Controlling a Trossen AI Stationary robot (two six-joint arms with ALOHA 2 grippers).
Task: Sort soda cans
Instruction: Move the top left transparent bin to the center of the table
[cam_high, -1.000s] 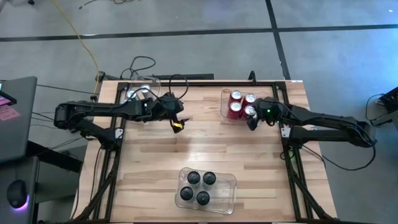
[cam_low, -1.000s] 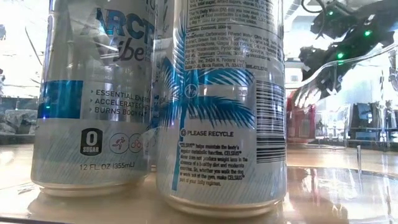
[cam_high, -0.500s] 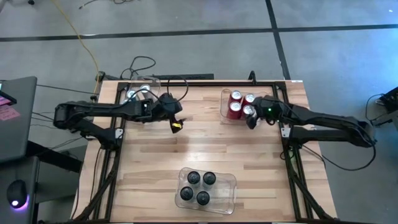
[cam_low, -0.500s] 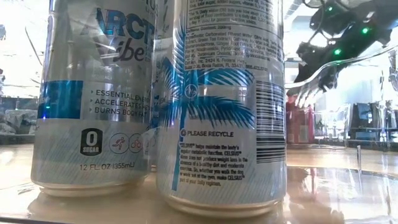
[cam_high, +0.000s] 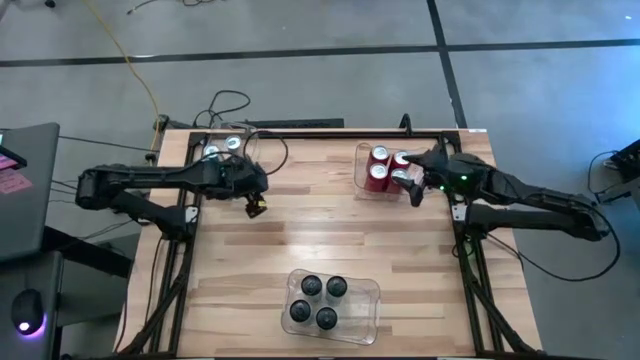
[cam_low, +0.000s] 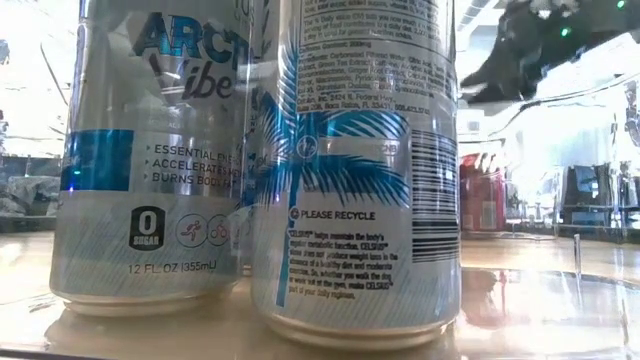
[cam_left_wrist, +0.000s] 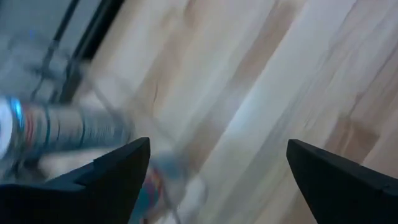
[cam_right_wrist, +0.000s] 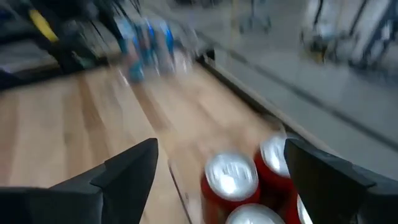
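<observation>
From above: left gripper (cam_high: 256, 207) open and empty, silver-blue cans (cam_high: 217, 150) just behind; right gripper (cam_high: 416, 192) open beside the red cans (cam_high: 388, 168); black cans (cam_high: 318, 300) well apart. Right wrist: red tops close below spread fingers (cam_right_wrist: 127, 174). Risk: clipping a can while swinging.

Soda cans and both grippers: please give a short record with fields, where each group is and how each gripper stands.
red cans: in bin at far right of table
black cans: four, in near bin
silver-blue cans: in far left bin
left gripper: open, empty, beside far left bin
right gripper: open, empty, at red cans
</observation>
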